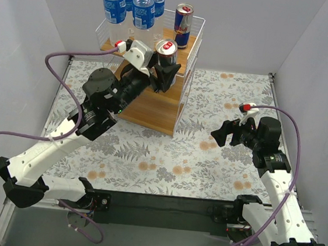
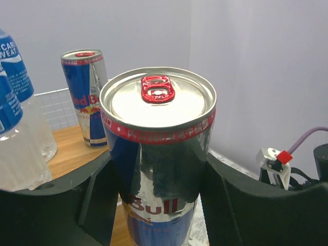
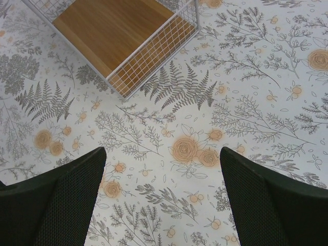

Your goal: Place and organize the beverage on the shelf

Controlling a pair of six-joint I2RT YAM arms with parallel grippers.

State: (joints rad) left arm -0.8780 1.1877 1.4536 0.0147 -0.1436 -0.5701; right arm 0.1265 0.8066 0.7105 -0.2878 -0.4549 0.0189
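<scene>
Left fingers clamp a can at the shelf's top tier; right fingers empty over the table.

The left fingers [image 2: 241, 205] press on both sides of an upright can [image 2: 159, 133], red tab upward, held over the front right part of the shelf's [image 1: 154, 107] top board; whether its base touches the wood cannot be told. Just behind it a second can [image 1: 182, 25] stands on that board near the right back corner, and four bottles [image 1: 132, 2] cluster at the left back. The right fingers [image 3: 266, 205] are spread wide with nothing between them, above the floral table [image 1: 206, 168], well apart from the shelf's lower corner.
</scene>
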